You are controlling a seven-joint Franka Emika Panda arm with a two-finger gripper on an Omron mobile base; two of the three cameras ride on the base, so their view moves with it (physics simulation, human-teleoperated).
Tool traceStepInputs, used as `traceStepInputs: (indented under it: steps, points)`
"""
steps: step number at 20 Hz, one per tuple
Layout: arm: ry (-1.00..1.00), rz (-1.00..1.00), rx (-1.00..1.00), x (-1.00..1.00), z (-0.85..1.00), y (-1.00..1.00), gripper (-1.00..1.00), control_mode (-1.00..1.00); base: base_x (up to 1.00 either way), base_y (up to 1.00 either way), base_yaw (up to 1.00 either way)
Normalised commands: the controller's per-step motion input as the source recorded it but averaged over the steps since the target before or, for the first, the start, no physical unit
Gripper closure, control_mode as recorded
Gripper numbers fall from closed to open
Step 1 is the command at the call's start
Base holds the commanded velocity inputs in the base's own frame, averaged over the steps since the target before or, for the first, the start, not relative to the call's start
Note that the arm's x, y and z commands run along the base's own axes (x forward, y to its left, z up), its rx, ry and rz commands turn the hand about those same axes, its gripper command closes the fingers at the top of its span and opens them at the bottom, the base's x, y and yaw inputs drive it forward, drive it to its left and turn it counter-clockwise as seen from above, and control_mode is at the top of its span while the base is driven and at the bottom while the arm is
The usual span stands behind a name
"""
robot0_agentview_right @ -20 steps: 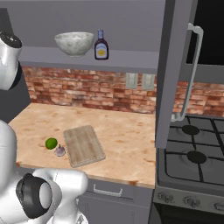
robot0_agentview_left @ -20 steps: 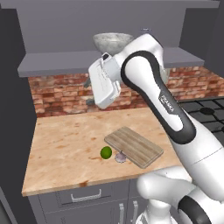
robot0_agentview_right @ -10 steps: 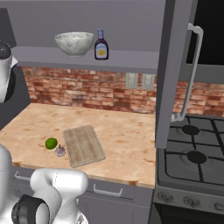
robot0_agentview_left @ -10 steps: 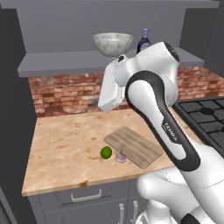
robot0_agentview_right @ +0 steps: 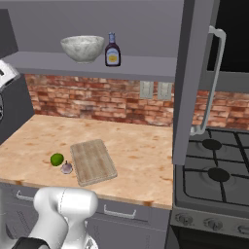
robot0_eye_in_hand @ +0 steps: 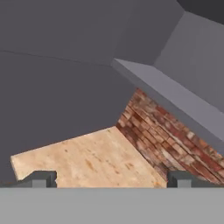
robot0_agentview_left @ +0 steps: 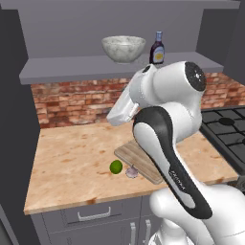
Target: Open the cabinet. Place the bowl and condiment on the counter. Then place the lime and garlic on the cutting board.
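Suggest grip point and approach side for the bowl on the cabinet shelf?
Probably the bowl by its front rim, one finger inside, coming from the open cabinet front, slightly above. It sits upright, and the condiment stands close on one side.

**Surfaces and finishes you are looking at**

You have a counter [robot0_agentview_right: 141,151] in matt tan wood-look with mottled orange-brown patches. On it, the cutting board [robot0_agentview_right: 93,161] is pale wood with plank grain lines. Just beside the board, the lime [robot0_agentview_right: 57,159] looks smooth and slightly glossy, the garlic [robot0_agentview_right: 67,168] dull and pale. Below the counter, the cabinet [robot0_agentview_right: 97,63] is flat matt grey; its bar handle [robot0_agentview_right: 211,82] reads as brushed silver metal. The bowl [robot0_agentview_right: 82,48] shows marbled stone; the condiment [robot0_agentview_right: 112,50] is dark glossy glass. Rough red brick [robot0_agentview_right: 97,99] backs the counter.
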Motion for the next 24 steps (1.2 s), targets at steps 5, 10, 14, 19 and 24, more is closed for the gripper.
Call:
traceStepInputs:
  steps: [5, 10, 14, 19, 24]
  points:
    - [-0.10, -0.28, 0.06, -0.15, 0.16, -0.29, -1.00, -1.00, 0.00, 0.00, 0.00]
    - [-0.11, -0.25, 0.06, -0.14, 0.22, -0.33, -1.00, -1.00, 0.00, 0.00, 0.00]
    - [-0.10, -0.21, 0.06, -0.17, 0.24, -0.40, -1.00, -1.00, 0.00, 0.00, 0.00]
    - [-0.10, -0.18, 0.06, -0.20, 0.26, -0.43, -1.00, -1.00, 0.00, 0.00, 0.00]
    - [-0.09, -0.16, 0.06, -0.17, 0.23, -0.45, -1.00, -1.00, 0.00, 0.00, 0.00]
